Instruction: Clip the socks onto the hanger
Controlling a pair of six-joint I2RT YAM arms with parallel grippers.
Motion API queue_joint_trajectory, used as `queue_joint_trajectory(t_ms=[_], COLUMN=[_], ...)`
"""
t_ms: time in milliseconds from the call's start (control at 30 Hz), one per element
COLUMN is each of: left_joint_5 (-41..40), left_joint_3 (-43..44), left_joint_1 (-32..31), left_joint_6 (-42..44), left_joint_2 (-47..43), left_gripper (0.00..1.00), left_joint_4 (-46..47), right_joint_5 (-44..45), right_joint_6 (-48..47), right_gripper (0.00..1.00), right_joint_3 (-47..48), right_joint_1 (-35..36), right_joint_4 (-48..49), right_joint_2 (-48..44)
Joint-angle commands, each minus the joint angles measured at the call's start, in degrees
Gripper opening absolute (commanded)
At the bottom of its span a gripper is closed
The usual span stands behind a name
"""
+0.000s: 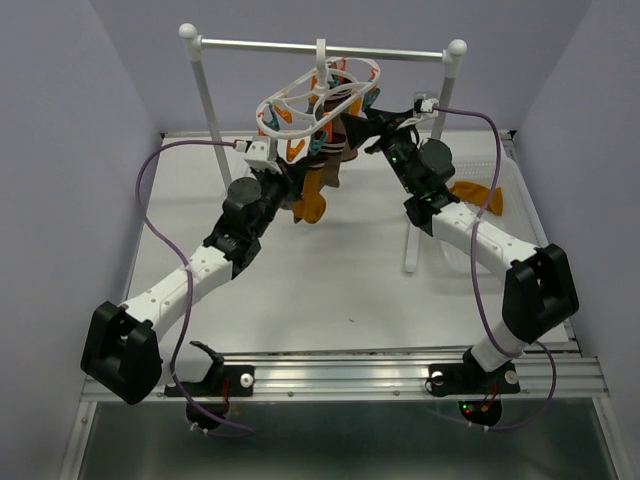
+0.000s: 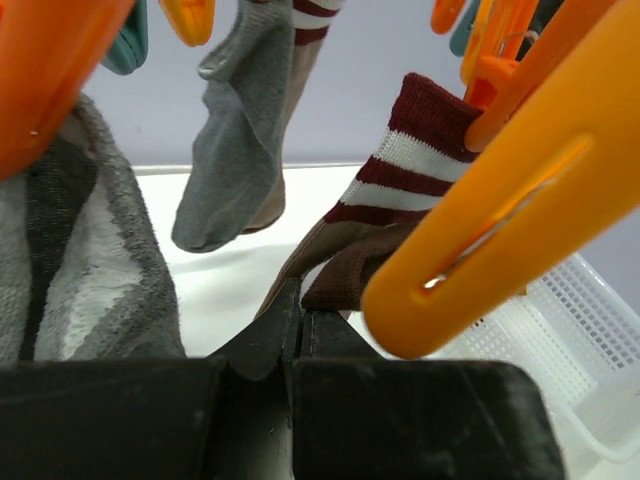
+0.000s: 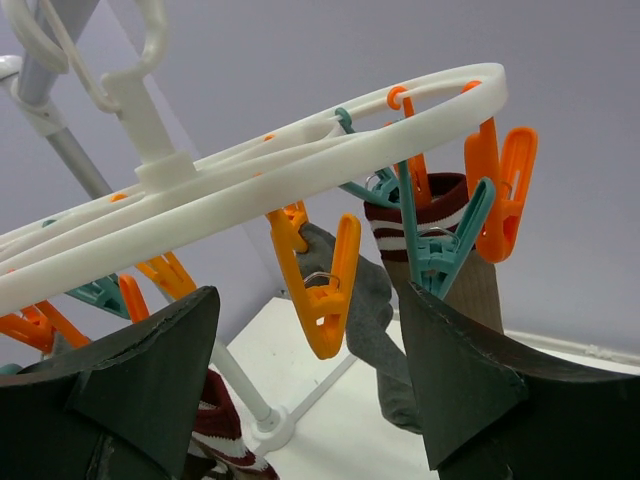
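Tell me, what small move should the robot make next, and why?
Probably close the right hand on the orange clip to pinch it open. That hand is open, with the clip hanging between its jaws under the hanger. The left hand is shut on a striped sock, with its cuff up among the clips, seemingly ready to go in.

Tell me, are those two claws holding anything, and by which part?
The left gripper is shut on the striped sock, pinching its striped cuff. The right gripper is open under the hanger, holding nothing.
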Motion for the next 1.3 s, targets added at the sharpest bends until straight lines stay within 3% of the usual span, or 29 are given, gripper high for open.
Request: queue_joint_trajectory(t_ms=[0,233,867,1267], left_joint_5=[-3.1,-3.9,-2.4,-1.2], left_joint_3=[2.7,2.4,1.9,2.0], left_joint_1=[0.9,1.8,2.8,3.0], left_joint_6=[0.2,-0.6,-0.8,-1.0], left_joint_2=[-3.0,-4.9,-6.3,-6.2], left_gripper=[0.00,0.00,0.00,0.00], left_joint_4=[1.7,0.5,-0.6,-0.6], right_joint_5=[-2.2,-7.4,-5.5,1.3], right_joint_6=[-0.2,1.7,4.6,-2.2], right_gripper=[0.78,0.78,0.75,0.71], right_joint_3=[1.1,1.9,3.7,3.8], right_joint_1=[0.3,0.3,0.3,3.3], right_joint_4=[4.1,4.1,9.2,10.2], right_joint_2=[-1.2,-0.6,2.7,2.0])
